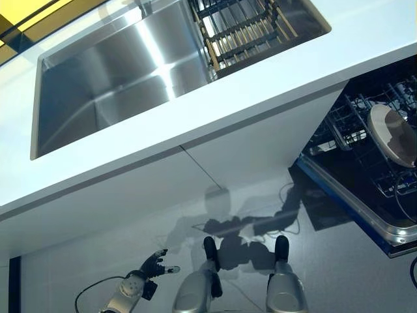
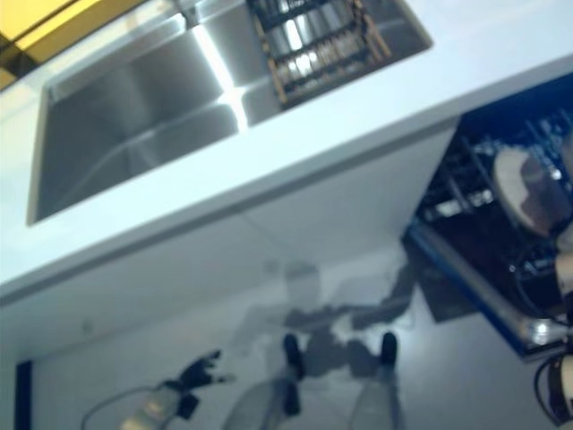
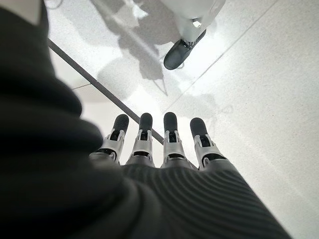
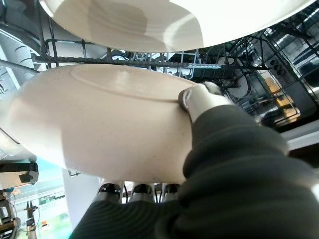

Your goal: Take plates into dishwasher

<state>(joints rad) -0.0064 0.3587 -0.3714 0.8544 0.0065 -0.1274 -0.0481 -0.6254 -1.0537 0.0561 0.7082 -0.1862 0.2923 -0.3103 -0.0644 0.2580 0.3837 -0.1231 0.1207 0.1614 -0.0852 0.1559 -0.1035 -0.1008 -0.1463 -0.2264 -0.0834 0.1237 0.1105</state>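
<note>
Right hand pinches a plate (fingers mostly hidden) beside the dishwasher rack.

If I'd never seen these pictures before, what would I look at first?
Probably the big cream plate that the right hand is pinching, thumb on its face and fingers behind, in front of the dishwasher rack, where another plate already stands. Next, the shiny steel sink in the white counter. The left hand hangs open down by the floor, holding nothing.
</note>
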